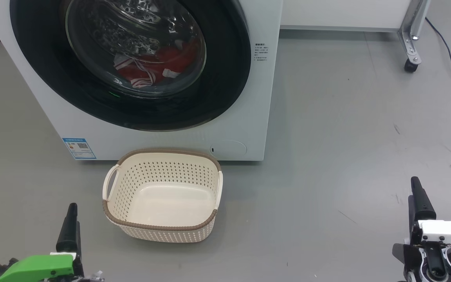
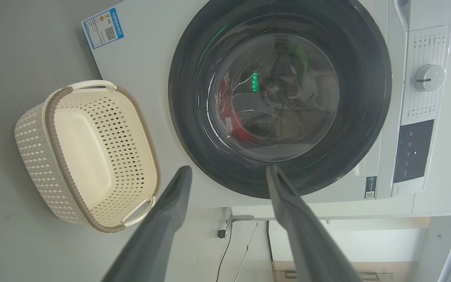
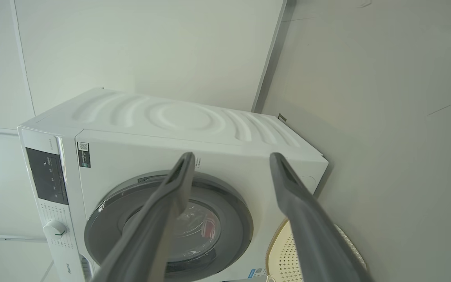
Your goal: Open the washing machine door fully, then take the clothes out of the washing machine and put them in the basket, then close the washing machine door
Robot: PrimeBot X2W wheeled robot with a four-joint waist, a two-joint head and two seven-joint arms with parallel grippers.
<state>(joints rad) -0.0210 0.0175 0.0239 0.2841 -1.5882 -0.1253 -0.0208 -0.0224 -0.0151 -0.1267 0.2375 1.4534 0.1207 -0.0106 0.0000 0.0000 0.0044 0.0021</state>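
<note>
So the left pincer (image 2: 228,167) is spread wide, jaws well apart and holding nothing. The right pincer (image 3: 231,154) is the same deal, gaping and empty. Both sit low at the head view's bottom corners.

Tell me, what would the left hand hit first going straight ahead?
The left hand points at the large round glossy black washing machine door, so probably that, near its rim; depth is hard to judge.

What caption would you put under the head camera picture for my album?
Door shut, red clothes inside the washer, empty basket waiting on the floor.
</note>
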